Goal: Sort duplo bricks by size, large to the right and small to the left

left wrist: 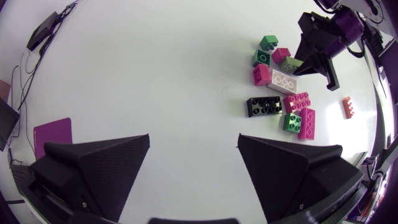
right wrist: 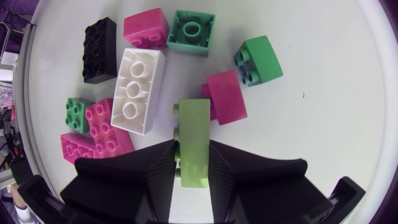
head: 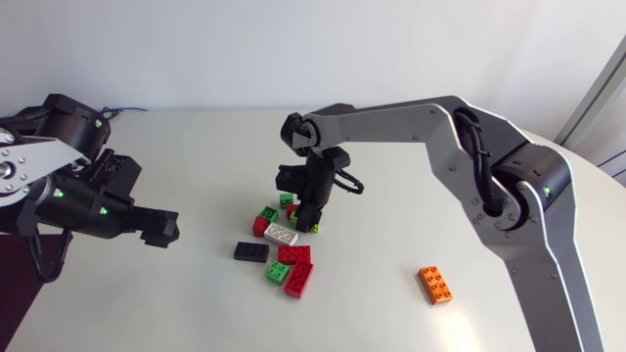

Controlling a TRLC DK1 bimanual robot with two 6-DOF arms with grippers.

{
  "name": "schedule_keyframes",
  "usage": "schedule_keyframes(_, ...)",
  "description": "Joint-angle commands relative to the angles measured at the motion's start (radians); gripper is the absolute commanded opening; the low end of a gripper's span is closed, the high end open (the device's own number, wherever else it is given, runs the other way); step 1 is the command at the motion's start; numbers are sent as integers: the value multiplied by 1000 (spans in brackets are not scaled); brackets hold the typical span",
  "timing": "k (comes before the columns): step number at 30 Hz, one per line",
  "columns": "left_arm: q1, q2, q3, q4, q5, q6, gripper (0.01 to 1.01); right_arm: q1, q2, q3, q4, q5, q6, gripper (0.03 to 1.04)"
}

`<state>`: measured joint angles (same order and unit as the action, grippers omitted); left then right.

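A cluster of duplo bricks lies mid-table: a white long brick (head: pixel 281 235), a black one (head: pixel 251 252), red ones (head: pixel 299 279) and small green ones (head: pixel 268 213). My right gripper (head: pixel 306 217) is down at the cluster's far edge, shut on a lime green brick (right wrist: pixel 193 143) that stands between its fingers, next to a pink brick (right wrist: pixel 227 96) and the white brick (right wrist: pixel 138 90). An orange long brick (head: pixel 435 285) lies alone to the right. My left gripper (head: pixel 161 230) hovers left of the cluster, open and empty (left wrist: pixel 194 168).
The bare white table (head: pixel 411 176) curves away at the right. In the left wrist view the bricks lie well ahead of the fingers, with the black brick (left wrist: pixel 265 106) nearest. A cable lies at the table's far left corner (head: pixel 122 110).
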<state>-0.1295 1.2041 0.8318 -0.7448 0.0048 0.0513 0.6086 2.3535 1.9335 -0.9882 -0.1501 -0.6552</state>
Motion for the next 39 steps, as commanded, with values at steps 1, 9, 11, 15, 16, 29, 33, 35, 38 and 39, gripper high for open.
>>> schedule_keyframes(1,-7,15,-19,5,8,-1,987,-6,-23,-34,0,-3,-7,49)
schedule_keyframes(9,-9,12,-19,5,8,-1,987,-52,-114,-68,-33,-3,-11,49)
schedule_keyframes(11,-13,12,-16,5,8,-4,987,-72,-158,-97,-50,-2,-15,49)
schedule_keyframes(15,-28,9,-14,5,8,-8,987,-113,-267,-182,-64,3,-24,49)
schedule_keyframes(16,-32,8,-14,5,8,-10,987,-124,-301,-205,-66,3,-24,49)
schedule_keyframes(29,-39,-43,-33,5,9,-10,987,-294,-642,-746,126,-5,-14,49)
schedule_keyframes(33,-39,-60,-43,5,15,-10,987,-337,-666,-837,192,-6,-9,49)
schedule_keyframes(35,-39,-66,-45,5,15,-10,987,-340,-678,-864,217,-6,-4,49)
schedule_keyframes(38,-36,-74,-51,5,15,-10,987,-354,-668,-877,249,-6,14,49)
schedule_keyframes(39,-35,-77,-53,5,15,-10,987,-359,-654,-877,264,-6,26,49)
